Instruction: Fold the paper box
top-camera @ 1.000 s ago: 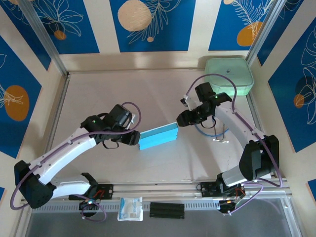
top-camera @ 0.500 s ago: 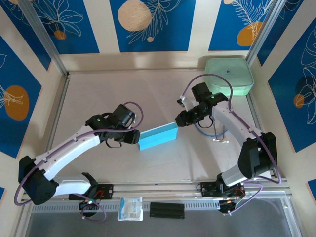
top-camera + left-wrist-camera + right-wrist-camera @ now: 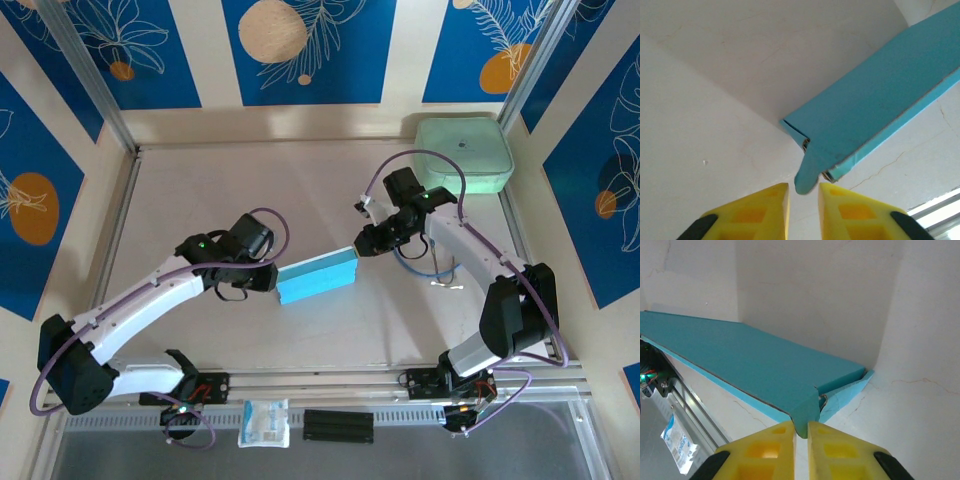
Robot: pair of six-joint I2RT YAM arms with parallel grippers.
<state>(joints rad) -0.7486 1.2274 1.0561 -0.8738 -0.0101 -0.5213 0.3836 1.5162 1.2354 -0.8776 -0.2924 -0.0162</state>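
Where the right fingers (image 3: pixel 786 436) met, they were pressed almost together on a folded corner of the paper box (image 3: pixel 740 360), with the card nipped in the slit between the yellow tips. The left fingers (image 3: pixel 781 196) stood slightly apart. A rounded tab at the box's other end dipped into the gap, and whether they gripped it could not be told.

The box was light blue, long and shallow. It had one sharp lengthwise fold, a pale cut edge, and small flaps loose at both ends. From above, the box (image 3: pixel 318 277) lay aslant near the middle of the surface (image 3: pixel 220 200), between the left fingers (image 3: pixel 272 282) and the right fingers (image 3: pixel 362 240), its left end nearer the arm bases. Whether it rested on the surface or hung just above it could not be told.

The surface was pale beige. Cream walls with blue panels (image 3: pixel 300 50) of white leaves and orange discs stood around it. A mint-green case (image 3: pixel 463 150) sat in the far right corner. By the metal rail (image 3: pixel 330 385) at the near edge lay a white packet (image 3: pixel 264 422) and a black strip (image 3: pixel 338 425).

The wrist views showed hairline cracks in the surface, and the right one caught the packet (image 3: pixel 675 445) beyond the box's long edge.
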